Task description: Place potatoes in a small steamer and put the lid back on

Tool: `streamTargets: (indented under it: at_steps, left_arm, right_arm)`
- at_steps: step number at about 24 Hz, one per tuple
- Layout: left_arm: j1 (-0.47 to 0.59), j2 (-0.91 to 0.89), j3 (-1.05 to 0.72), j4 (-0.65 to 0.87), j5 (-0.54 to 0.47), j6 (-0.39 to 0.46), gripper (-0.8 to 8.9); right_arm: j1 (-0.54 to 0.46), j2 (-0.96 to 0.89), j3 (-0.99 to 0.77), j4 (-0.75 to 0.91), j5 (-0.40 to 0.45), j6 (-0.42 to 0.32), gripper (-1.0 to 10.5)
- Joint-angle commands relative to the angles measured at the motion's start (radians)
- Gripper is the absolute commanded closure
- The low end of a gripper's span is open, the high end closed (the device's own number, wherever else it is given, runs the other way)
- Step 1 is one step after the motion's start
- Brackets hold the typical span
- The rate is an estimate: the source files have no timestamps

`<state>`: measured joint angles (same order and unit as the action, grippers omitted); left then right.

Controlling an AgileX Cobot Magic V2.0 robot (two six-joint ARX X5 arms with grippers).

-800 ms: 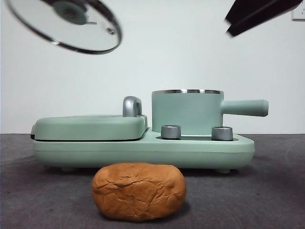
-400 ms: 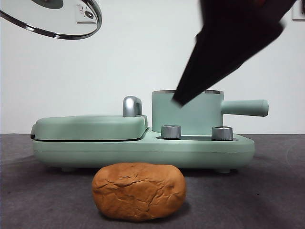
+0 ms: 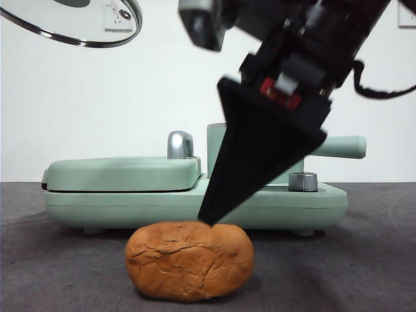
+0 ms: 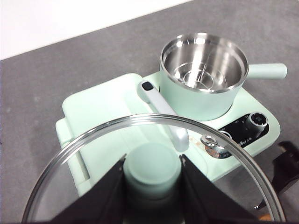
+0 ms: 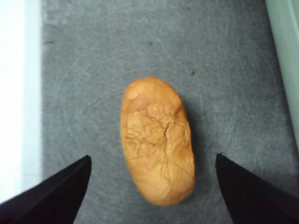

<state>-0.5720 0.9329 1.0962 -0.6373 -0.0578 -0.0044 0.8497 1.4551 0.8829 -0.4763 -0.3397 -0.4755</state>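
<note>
The bread roll [image 3: 188, 260], an orange-brown cracked lump, lies on the grey table in front of the cooker. My right gripper [image 3: 213, 213] hangs just above it as a big dark wedge. In the right wrist view this gripper [image 5: 153, 156] is open, one jaw on each side of the bread roll [image 5: 156, 140] and not touching it. The mint-green steamer [image 4: 203, 74] stands open and empty on the cooker's right side, partly hidden behind the right arm in the front view. High at the left, my left gripper [image 4: 153, 158] is shut on the knob of the glass lid [image 3: 71, 26].
The flat mint-green griddle cover [image 3: 123, 172] with its chrome handle [image 3: 180, 144] fills the cooker's left half. A steel dial [image 3: 302, 181] sits on the base below the steamer's side handle [image 3: 341, 146]. Grey mat lies on either side of the bread roll.
The right arm has swung down from the top right corner until its jaws hang just over the bread roll. The lid rose a little at the top left, then held still.
</note>
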Motion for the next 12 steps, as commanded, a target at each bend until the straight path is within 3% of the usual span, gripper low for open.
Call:
streamTargets:
  at_steps: [1,8,12]
  left_arm:
    - [-0.004,0.002,0.017,0.039,-0.007,-0.008,8.05]
    - [-0.004,0.002,0.017,0.039,-0.007,-0.008,8.05]
    - [-0.004,0.002,0.017,0.039,-0.007,-0.008,8.05]
  right_arm:
    - [0.015,0.043,0.019,0.024,0.000,-0.016,5.1]
    - [0.024,0.119,0.019,0.042,0.000,-0.030,5.1]
    - [0.032,0.127,0.019,0.042,0.000,-0.030,6.5]
